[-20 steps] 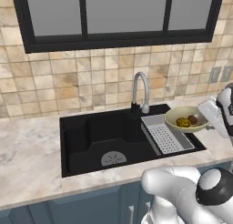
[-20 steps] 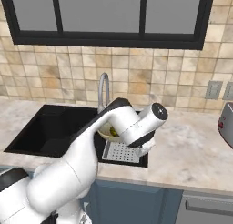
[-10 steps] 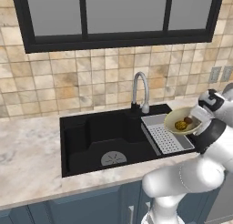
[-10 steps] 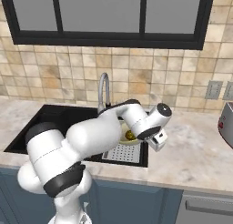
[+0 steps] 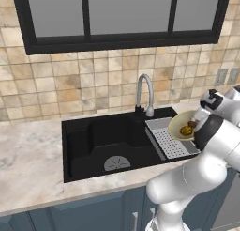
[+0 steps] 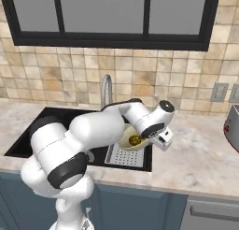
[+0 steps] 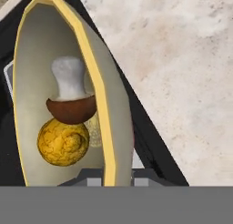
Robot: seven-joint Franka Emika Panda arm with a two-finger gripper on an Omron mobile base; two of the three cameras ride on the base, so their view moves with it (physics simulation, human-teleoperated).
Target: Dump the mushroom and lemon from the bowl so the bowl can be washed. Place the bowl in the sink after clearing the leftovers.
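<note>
Fingers (image 7: 110, 177) clamped on bowl (image 7: 109, 127) rim; bowl held over sink (image 5: 117, 141) right edge; mushroom (image 7: 70, 98), lemon (image 7: 63, 142) touching inside bowl

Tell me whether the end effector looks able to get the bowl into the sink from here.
Probably yes: the end effector seems to grip the bowl rim right above the sink, nothing between.

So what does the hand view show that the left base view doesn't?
Hand view alone: the mushroom with its white stem and brown cap touching the lemon, and the bowl's rim between the fingers.

Left base view alone: the faucet, drain and window.

Both: the bowl above the sink, beside the marble counter.
</note>
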